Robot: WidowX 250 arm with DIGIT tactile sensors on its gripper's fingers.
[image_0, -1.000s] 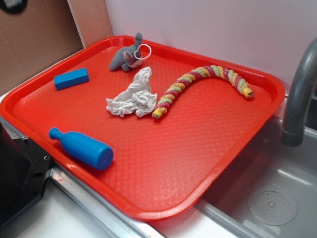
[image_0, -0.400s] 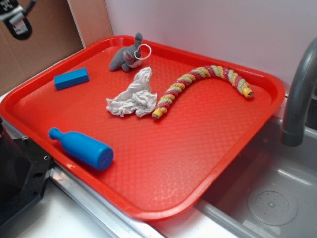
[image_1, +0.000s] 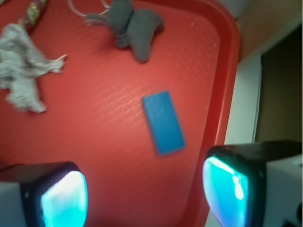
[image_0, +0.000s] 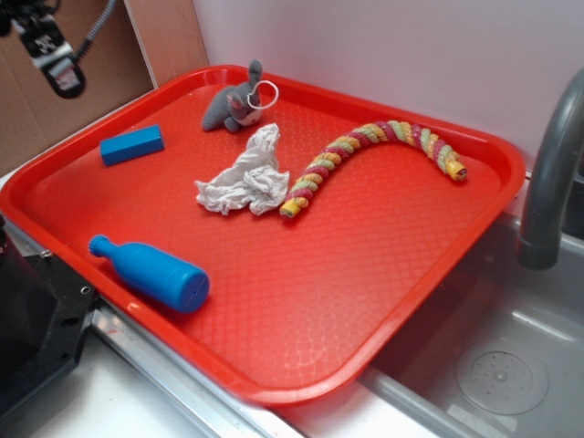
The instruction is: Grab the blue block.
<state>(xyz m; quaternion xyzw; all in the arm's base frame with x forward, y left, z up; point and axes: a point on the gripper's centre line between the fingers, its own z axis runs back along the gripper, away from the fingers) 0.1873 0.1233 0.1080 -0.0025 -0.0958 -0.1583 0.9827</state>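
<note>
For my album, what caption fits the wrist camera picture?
Open gripper above the blue block on the red tray, nothing held.

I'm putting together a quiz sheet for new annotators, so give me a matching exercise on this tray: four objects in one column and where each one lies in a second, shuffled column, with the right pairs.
Objects:
1. blue block
2. blue bottle
3. grey plush toy
4. striped rope

Places (exterior view):
A. lying on its side at the tray's near left edge
B. at the far corner, with a white ring on it
C. curving across the right half
D. flat near the left rim, far side

Pairs: 1-D, 2-A, 3-B, 4-C
</note>
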